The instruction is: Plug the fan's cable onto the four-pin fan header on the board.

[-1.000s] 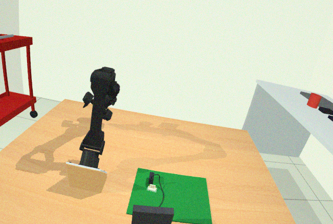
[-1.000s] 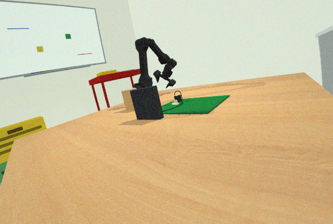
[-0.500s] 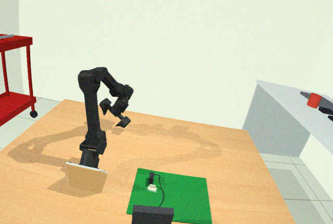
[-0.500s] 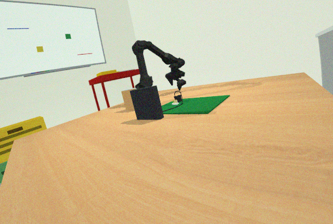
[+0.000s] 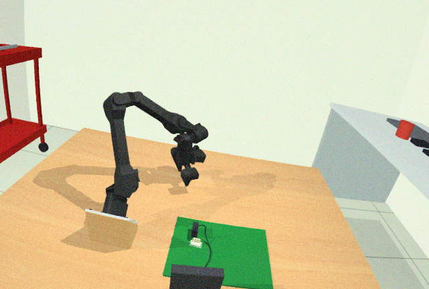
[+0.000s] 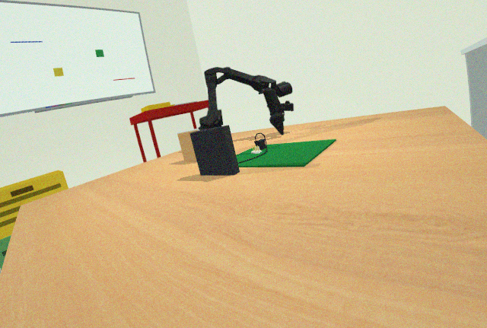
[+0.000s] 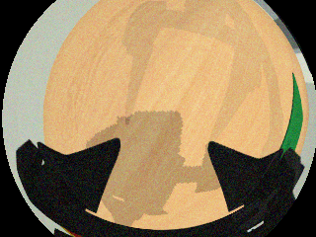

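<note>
The fan plug (image 5: 196, 229) (image 6: 260, 144) is a small black block standing upright on the green board (image 5: 242, 254) (image 6: 298, 153) (image 7: 294, 118). Its thin black cable (image 5: 210, 251) (image 6: 267, 148) arches from it and runs to the dark fan block (image 5: 196, 276) (image 6: 215, 151). The white four-pin header (image 5: 196, 242) (image 6: 256, 151) is close beside the plug, its pins bare and pointing up. My gripper (image 5: 184, 178) (image 6: 281, 133) (image 7: 165, 145) is open and empty, pointing down above the table, beyond the board's far edge in the top view. It touches nothing.
A tan upright panel (image 5: 110, 232) (image 6: 186, 146) stands by the arm's base on the wooden table (image 5: 312, 209) (image 6: 275, 237). The dark fan block stands at the board's near edge in the top view. A red cart (image 5: 21, 133) (image 6: 176, 109) stands beyond the table.
</note>
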Controlling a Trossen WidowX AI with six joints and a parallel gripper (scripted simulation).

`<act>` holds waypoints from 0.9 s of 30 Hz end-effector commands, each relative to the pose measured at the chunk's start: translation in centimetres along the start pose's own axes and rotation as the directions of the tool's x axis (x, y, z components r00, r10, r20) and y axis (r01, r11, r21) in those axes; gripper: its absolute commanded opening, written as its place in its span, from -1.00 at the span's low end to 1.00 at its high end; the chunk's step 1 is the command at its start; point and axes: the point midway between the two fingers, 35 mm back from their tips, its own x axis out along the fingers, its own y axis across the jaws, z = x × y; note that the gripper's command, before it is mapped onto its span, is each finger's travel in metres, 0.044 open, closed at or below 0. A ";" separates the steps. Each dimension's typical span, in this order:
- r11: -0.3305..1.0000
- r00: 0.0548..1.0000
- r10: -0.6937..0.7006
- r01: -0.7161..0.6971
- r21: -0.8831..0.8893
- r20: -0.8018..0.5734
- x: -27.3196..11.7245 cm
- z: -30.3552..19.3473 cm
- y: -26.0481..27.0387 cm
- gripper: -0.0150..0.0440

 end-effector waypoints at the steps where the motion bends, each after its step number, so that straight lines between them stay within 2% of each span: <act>1: 0.970 0.995 -0.094 0.100 0.222 -0.035 -0.2 1.3 -5.1 1.00; 4: 0.895 0.985 -0.153 0.172 0.411 -0.078 -0.9 1.7 -9.4 1.00; 8: 0.727 0.972 -0.186 0.232 0.646 -0.140 -2.5 1.5 -14.8 1.00; 15: 0.281 0.971 -0.139 0.225 0.933 -0.192 -6.8 -0.5 -22.8 1.00; 19: -0.020 0.984 -0.070 0.166 0.986 -0.167 -9.7 -2.4 -26.3 1.00; 24: -0.343 0.997 0.049 0.078 0.936 -0.066 -12.8 -4.7 -29.2 1.00; 27: -0.440 0.996 0.087 0.051 0.897 -0.014 -13.8 -5.4 -30.0 1.00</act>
